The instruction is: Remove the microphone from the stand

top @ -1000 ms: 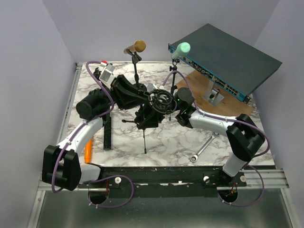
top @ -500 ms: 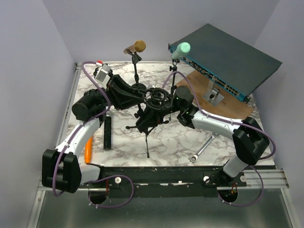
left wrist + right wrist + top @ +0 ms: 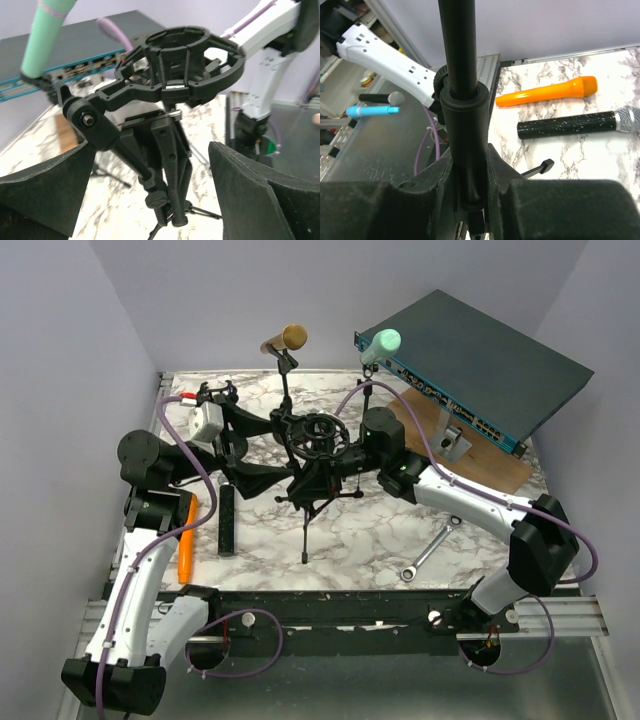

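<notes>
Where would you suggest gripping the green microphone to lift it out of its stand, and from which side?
Probably the bare barrel of the green microphone above its clip, fingers closing across the round body. Come from the table's near side: the network switch stands close behind it.

- Marble-patterned table top [image 3: 480, 540] carries everything listed here.
- Network switch [image 3: 480, 355], dark on top with a teal port-lined front, sits tilted at the far right, propped on a grey bracket [image 3: 452, 443].
- Wooden board [image 3: 420, 420] lies under the bracket.
- Wrench [image 3: 425, 553] lies flat near the right front edge.
- Orange microphone [image 3: 186, 550] lies at the left edge.
- Tan microphone [image 3: 285, 338] sits clipped on a slim stand at the far edge.
- Mint-green microphone [image 3: 381, 344] sits on its own stand just left of the switch.
</notes>
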